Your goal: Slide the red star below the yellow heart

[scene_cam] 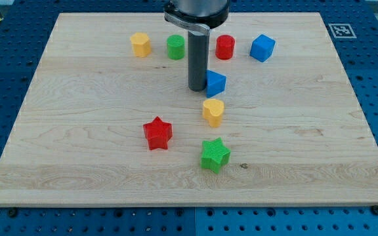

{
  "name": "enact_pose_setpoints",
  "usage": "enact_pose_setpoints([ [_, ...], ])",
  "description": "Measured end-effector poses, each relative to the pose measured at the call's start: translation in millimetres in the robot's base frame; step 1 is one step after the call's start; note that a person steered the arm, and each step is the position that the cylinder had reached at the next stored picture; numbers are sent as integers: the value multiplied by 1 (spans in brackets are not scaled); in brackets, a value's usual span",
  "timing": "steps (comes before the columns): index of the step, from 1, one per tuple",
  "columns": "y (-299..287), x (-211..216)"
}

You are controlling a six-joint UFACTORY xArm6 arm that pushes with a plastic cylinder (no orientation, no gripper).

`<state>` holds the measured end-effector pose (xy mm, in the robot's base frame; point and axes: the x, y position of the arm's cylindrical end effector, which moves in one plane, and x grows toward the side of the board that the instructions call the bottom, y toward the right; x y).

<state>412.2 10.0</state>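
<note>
The red star [157,133] lies on the wooden board [77,131], left of and slightly below the yellow heart [213,112]. A green star [214,155] lies just below the yellow heart. My tip [197,88] rests on the board above the yellow heart and touches the left side of a small blue block [216,82]. The tip is well above and to the right of the red star.
Along the view's top stand a yellow block [140,44], a green cylinder [176,47], a red cylinder [225,47] and a blue cube [262,48]. The board lies on a blue pegboard table [5,78].
</note>
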Motion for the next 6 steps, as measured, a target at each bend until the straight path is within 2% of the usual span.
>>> enact_pose_setpoints([
  [2,-5,0],
  [4,-22,65],
  [6,-48,69],
])
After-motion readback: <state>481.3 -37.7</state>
